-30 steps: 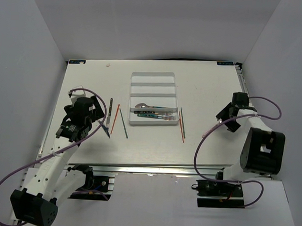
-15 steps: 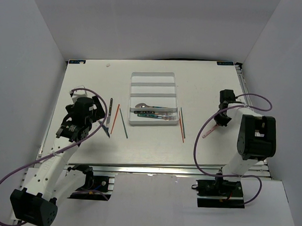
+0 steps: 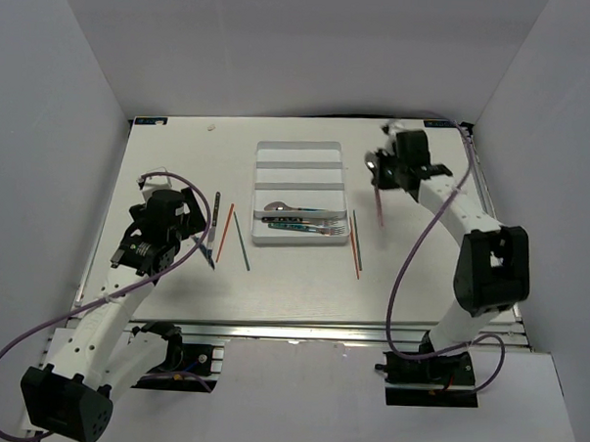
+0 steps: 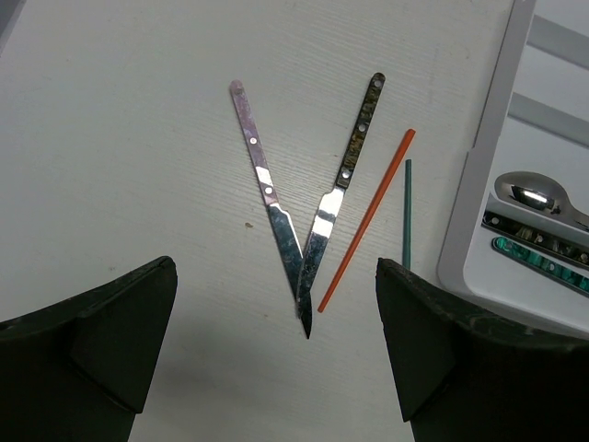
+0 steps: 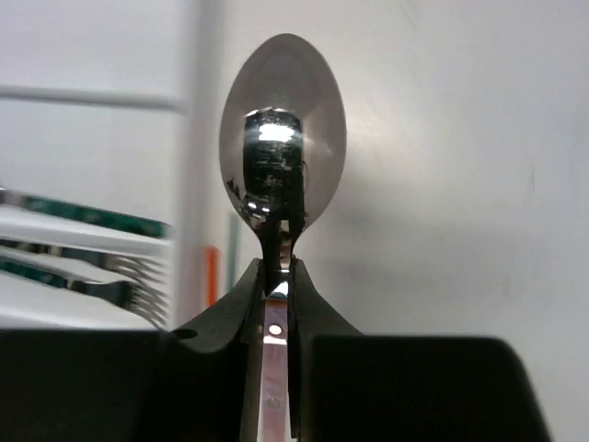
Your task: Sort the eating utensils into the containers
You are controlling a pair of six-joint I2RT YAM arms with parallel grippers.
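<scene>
The silver, pink-handled spoon (image 5: 283, 129) is clamped at its neck by the closed right gripper (image 5: 279, 273) and held just beside the right edge of the white rectangular plastic tray (image 3: 260, 195). The left gripper (image 4: 274, 276) is spread wide open over two steel knives (image 4: 283, 241) laid in a V.

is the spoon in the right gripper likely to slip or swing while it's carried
Probably stiff: the spoon looks like polished metal and stands straight above the right gripper. It may be slippery, since the fingers pinch only its narrow, shiny neck. With the bowl sticking out beyond that small grip, it could pivot if bumped.
</scene>
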